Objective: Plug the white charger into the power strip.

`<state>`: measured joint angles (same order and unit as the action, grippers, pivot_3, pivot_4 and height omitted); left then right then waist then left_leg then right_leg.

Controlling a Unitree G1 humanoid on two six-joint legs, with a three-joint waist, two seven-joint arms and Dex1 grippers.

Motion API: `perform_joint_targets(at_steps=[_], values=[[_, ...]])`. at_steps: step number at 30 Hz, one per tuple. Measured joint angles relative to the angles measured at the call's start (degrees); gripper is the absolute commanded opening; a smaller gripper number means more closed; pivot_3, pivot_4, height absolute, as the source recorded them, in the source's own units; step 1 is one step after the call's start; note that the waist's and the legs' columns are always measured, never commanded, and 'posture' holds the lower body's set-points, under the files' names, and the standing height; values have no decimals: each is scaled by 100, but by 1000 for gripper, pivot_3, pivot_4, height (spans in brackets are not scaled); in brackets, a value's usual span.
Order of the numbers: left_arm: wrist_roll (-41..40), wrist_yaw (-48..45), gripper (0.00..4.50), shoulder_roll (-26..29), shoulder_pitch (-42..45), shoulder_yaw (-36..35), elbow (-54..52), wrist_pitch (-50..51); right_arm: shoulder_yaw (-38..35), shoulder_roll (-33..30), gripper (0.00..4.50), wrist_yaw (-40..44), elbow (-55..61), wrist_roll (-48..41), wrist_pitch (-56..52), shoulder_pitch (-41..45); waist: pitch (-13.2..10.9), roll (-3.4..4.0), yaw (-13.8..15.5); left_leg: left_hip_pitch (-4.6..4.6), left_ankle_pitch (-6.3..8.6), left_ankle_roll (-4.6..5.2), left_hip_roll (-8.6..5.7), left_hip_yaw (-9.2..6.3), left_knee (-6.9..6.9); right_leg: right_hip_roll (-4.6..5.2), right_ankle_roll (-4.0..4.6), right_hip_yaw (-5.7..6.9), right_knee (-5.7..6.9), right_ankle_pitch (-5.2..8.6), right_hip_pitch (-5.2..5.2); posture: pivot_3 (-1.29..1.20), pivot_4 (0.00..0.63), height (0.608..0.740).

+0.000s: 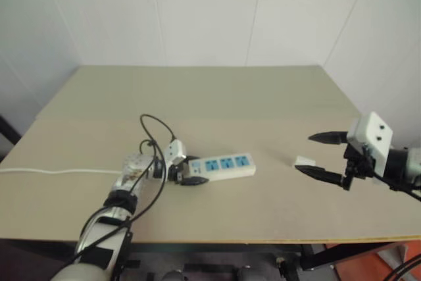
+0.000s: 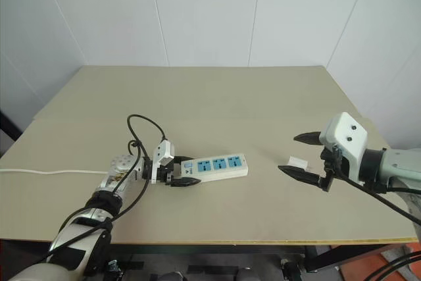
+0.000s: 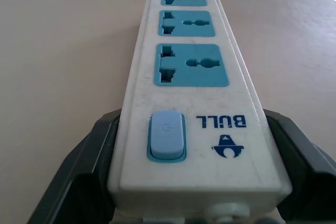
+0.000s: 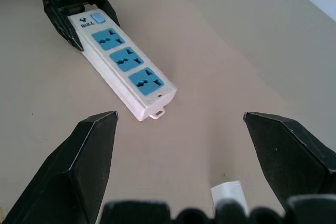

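Left hand (image 2: pixel 179 174) clamped on power strip (image 2: pixel 220 165) switch end, right hand (image 2: pixel 297 154) spread wide

From my seat, the left gripper (image 2: pixel 176 174) holds the power strip (image 2: pixel 220 164) switch end. The white charger (image 4: pixel 229 195) is cut off beside the right gripper (image 2: pixel 303 155)

Right gripper (image 4: pixel 178 129) jaws spread wide over the beige surface (image 4: pixel 220 66). Between the fingers, near their base, a charger (image 4: pixel 230 192) lies on the surface, partly cut off. Farther off, the strip (image 4: pixel 123 59) lies flat, three blue sockets up. Left gripper (image 4: pixel 71 3) clamps its switch end.
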<state>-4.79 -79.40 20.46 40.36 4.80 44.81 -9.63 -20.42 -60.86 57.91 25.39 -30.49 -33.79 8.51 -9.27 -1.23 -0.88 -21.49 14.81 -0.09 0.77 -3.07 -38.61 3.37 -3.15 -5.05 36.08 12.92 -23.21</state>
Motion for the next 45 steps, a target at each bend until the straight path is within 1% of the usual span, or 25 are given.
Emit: perform_joint_targets(at_steps=[4, 9, 14, 17, 20, 24, 28, 32, 36, 39, 45], values=[[-23, -111, 3309, 116, -291, 150, -650, 116, 152, -94, 4500, 214, -128, 26, 154, 136, 0, 0, -1, 0, 0, 0, 1, 0, -1, 0, 0, 0, -2, 0, 0, 0, 150, 740], [-160, -117, 3309, 172, -622, 262, -1139, 266, 262, -110, 4500, 342, -206, 61, 246, 273, -1, -1, 10, -2, 1, 2, 1, -1, -2, 1, 0, 1, -5, 1, 0, 0, 150, 740], [-220, -43, 3309, 223, -837, 383, -1489, 385, 671, -138, 4500, 456, -418, 173, 315, 633, -1, 0, 11, 0, 1, 2, 1, 0, -3, 1, 0, 1, -2, 0, 1, 0, 150, 740], [-233, 6, 3309, 227, -877, 415, -1567, 421, 981, -303, 4500, 548, -609, 261, 229, 923, -1, 0, 17, -1, 2, 2, 1, 0, -3, 2, 0, 2, -5, 1, 1, 0, 150, 740], [-230, 42, 3309, 229, -889, 453, -1556, 394, 1681, -461, 4500, 465, -722, 516, -377, 1524, -1, 1, 6, 1, 2, 3, 2, 1, -4, 2, 2, 2, -4, 1, -1, 0, 150, 740], [-229, 85, 3309, 194, -855, 514, -1499, 329, 2661, -348, 4500, 130, -1094, 1010, -1294, 2650, 0, 3, 22, 2, 2, 3, 1, 1, -4, 3, 3, 3, -4, 1, 0, 0, 150, 740], [-234, 44, 3309, 145, -789, 551, -1460, 338, 3487, -306, 4500, 183, -1616, 1579, -1654, 3439, 0, 4, 60, -14, 3, 3, 0, 1, -4, 7, 2, 7, -11, 2, -9, 0, 150, 740], [-231, 29, 3309, 120, -725, 599, -1415, 330, 4178, -261, 4500, 516, -2146, 2088, -1586, 3912, 0, 5, 76, -31, 3, 3, -1, -1, -11, 7, 2, 10, -7, 1, -25, 0, 150, 740], [-231, 3, 3309, 115, -721, 622, -1414, 283, 4674, -232, 4500, 1032, -2610, 2560, -1130, 4076, 1, 5, 79, -37, 3, 4, 0, -2, -13, 7, 2, 12, -7, 1, -29, 0, 150, 740], [-233, -18, 3309, 125, -722, 636, -1413, 231, 4843, -53, 4500, 1225, -2890, 2798, -967, 4103, 1, 5, 56, -40, 3, 4, 0, -1, -13, 7, 2, 11, -5, 1, -33, 0, 150, 740], [-233, -93, 3309, 134, -697, 663, -1397, 197, 4999, 369, 4500, 1340, -3630, 3343, -373, 4239, 1, 5, 32, -48, 3, 4, -1, -1, -14, 7, 3, 11, -2, 1, -41, 0, 150, 740]])
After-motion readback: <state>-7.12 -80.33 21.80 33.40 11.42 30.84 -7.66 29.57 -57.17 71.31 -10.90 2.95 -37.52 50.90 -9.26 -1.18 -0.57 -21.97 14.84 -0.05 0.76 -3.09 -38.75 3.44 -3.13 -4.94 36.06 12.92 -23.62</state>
